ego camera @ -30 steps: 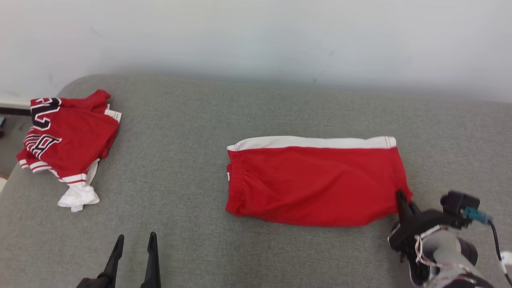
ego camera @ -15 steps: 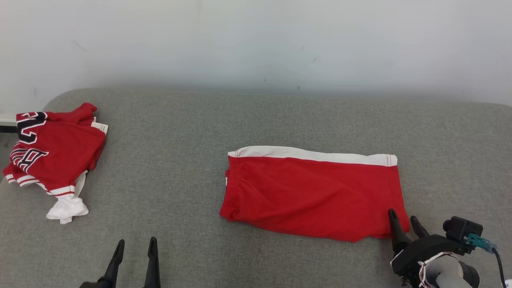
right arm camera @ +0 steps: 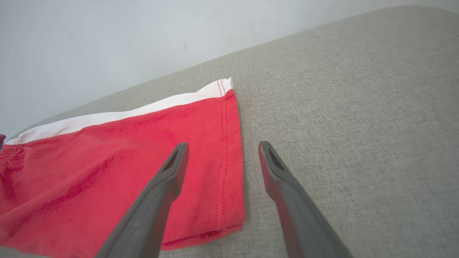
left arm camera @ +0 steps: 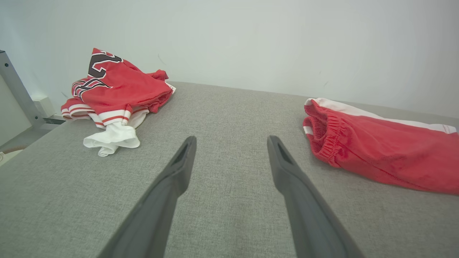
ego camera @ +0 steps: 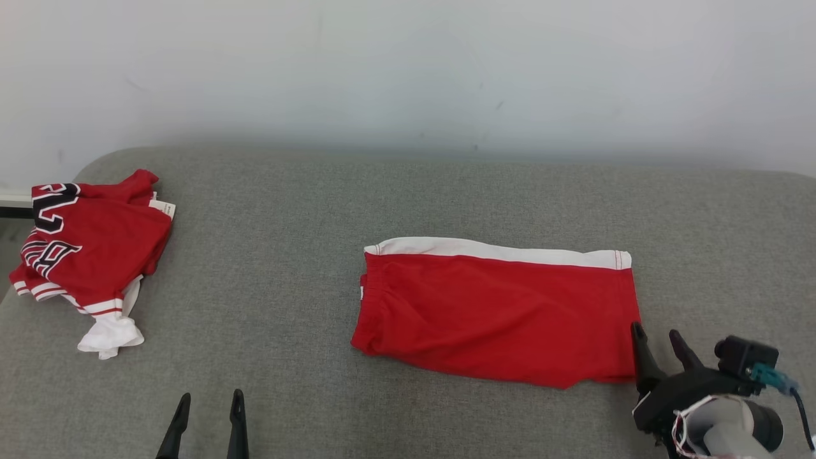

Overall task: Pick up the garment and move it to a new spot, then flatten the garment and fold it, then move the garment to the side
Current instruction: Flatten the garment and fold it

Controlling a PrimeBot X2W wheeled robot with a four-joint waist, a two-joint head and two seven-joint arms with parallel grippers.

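Note:
A pair of red shorts with a white side stripe, the garment (ego camera: 497, 312), lies folded flat on the grey cushion (ego camera: 287, 255), waistband to the left. My right gripper (ego camera: 656, 341) stands open at the garment's lower right corner, holding nothing. In the right wrist view the garment's hem (right arm camera: 226, 150) lies between and under the spread fingers of the right gripper (right arm camera: 220, 154). My left gripper (ego camera: 208, 405) is open near the front edge, well left of the garment. The left wrist view shows the left gripper (left arm camera: 231, 150) spread over bare cushion, the garment's waistband (left arm camera: 322, 139) off to its right.
A crumpled red jersey with black letters and white trim (ego camera: 89, 248) lies at the cushion's far left, seen too as the jersey (left arm camera: 114, 93) from the left wrist. A pale wall (ego camera: 408, 70) runs behind. A metal frame (left arm camera: 18, 93) stands beyond the left edge.
My right gripper has opened and let go of the garment's lower right corner, which now lies flat. The head camera has tilted, shifting the whole picture down. My left gripper stays open.

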